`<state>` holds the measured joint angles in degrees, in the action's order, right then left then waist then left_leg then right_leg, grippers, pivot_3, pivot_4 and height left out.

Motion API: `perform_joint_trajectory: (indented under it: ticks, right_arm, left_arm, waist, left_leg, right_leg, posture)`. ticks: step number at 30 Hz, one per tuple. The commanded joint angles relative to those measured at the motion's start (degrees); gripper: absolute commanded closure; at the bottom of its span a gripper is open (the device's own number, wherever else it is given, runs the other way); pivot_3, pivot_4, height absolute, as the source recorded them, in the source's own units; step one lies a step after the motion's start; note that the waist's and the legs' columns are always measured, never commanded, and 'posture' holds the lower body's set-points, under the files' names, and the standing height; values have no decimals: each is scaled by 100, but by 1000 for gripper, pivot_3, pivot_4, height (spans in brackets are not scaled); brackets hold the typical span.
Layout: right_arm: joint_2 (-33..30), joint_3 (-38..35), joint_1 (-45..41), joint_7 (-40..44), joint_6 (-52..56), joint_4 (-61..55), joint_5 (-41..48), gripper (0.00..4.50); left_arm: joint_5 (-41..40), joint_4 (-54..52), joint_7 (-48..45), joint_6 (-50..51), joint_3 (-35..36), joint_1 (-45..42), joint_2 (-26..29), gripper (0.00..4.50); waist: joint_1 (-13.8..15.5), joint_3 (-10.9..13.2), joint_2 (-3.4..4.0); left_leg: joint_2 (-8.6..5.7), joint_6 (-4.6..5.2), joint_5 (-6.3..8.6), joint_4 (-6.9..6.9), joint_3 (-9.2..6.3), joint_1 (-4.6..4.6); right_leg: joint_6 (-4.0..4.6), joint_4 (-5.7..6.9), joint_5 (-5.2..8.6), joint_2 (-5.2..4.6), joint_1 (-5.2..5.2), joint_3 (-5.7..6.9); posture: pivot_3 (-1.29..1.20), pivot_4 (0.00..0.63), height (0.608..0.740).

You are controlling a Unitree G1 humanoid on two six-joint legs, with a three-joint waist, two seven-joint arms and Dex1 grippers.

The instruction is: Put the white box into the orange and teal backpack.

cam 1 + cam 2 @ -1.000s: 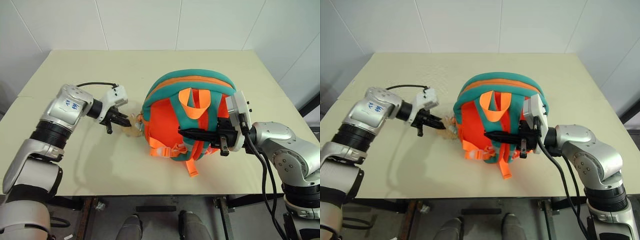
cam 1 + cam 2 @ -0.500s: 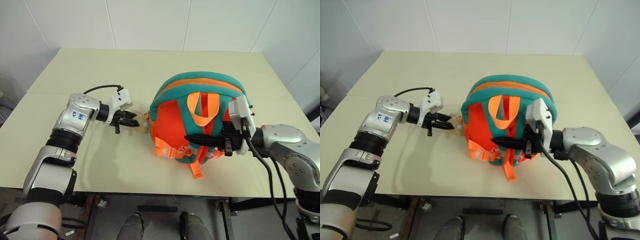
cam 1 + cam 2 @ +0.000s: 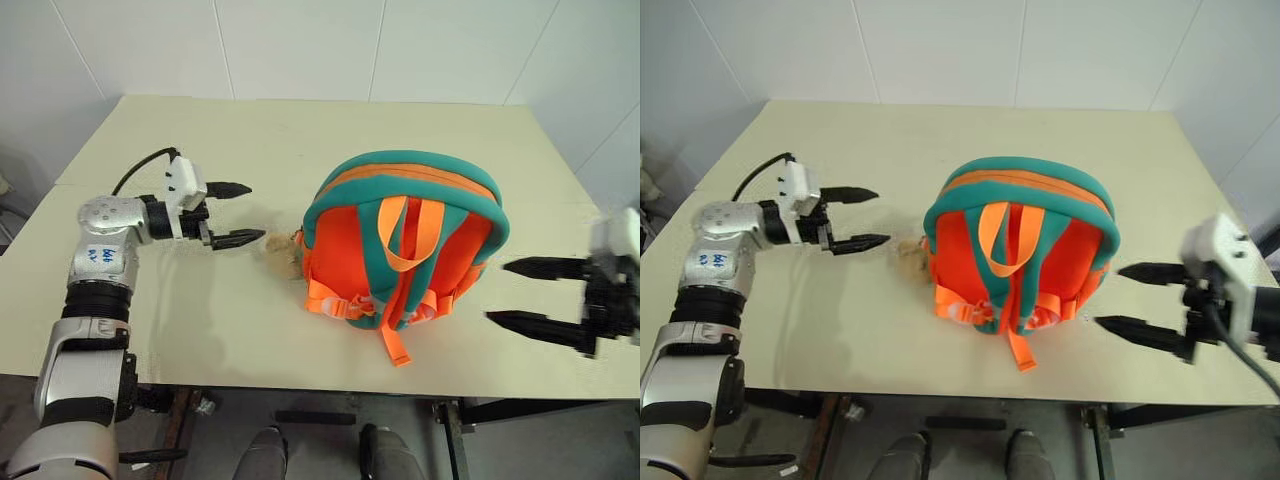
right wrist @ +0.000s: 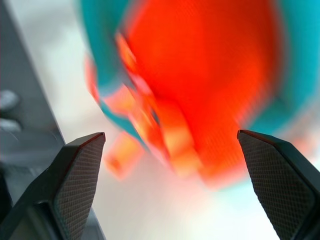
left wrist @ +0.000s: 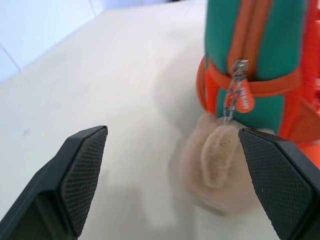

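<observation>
The orange and teal backpack [image 3: 400, 250] stands upright, strap side facing me, in the middle of the table, its zip closed with the puller [image 5: 240, 95] hanging at its left side. A beige plush toy head [image 3: 283, 250] rests on the table beside it. My left gripper [image 3: 250, 212] is open, level and pointing at the plush head from a short way to its left, touching nothing. To the right of the backpack my right gripper [image 3: 498, 292] is open and empty, clear of the bag. The white box is out of view.
The beige table [image 3: 300, 130] has bare surface behind and to the left of the backpack. Its front edge runs just below the backpack's hanging orange strap [image 3: 393, 345]. White walls stand behind the table.
Both grippers have opened. The right one has drawn off the backpack's straps and away to the right. The left one has backed off to the left from the plush head.
</observation>
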<state>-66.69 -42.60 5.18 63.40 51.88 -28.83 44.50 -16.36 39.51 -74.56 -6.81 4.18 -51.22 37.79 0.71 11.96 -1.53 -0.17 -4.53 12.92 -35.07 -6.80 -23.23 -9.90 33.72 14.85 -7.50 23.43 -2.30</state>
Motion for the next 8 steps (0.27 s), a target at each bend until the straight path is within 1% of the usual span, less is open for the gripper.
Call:
perform_joint_trajectory:
  ticks: [1,5,8]
  right_arm:
    - [7,-654,235,278,-430,394,-490,0]
    - [297,-680,-49,156,-926,1097,-583,0]
    - [364,-528,-55,212,-1163,1275,-691,0]
  left_arm:
    - [-457,266,-604,-404,389,-27,-23,17]
    - [-719,221,-834,-288,612,26,-65,17]
    - [-788,87,-908,-168,670,139,1,17]
  waist:
    - [-2,0,-1]
    - [-84,0,-1]
    - [-96,0,-1]
  left_leg:
    - [1,0,0,-1,1,0]
    - [4,2,-2,-1,3,-1]
    - [4,3,-4,-1,4,2]
  right_leg:
    - [1,-2,0,0,0,0]
    - [17,-18,-9,1,-5,0]
    - [12,-16,-14,1,-5,-3]
  posture:
    - [0,150,740]
    - [0,150,740]
    - [0,150,740]
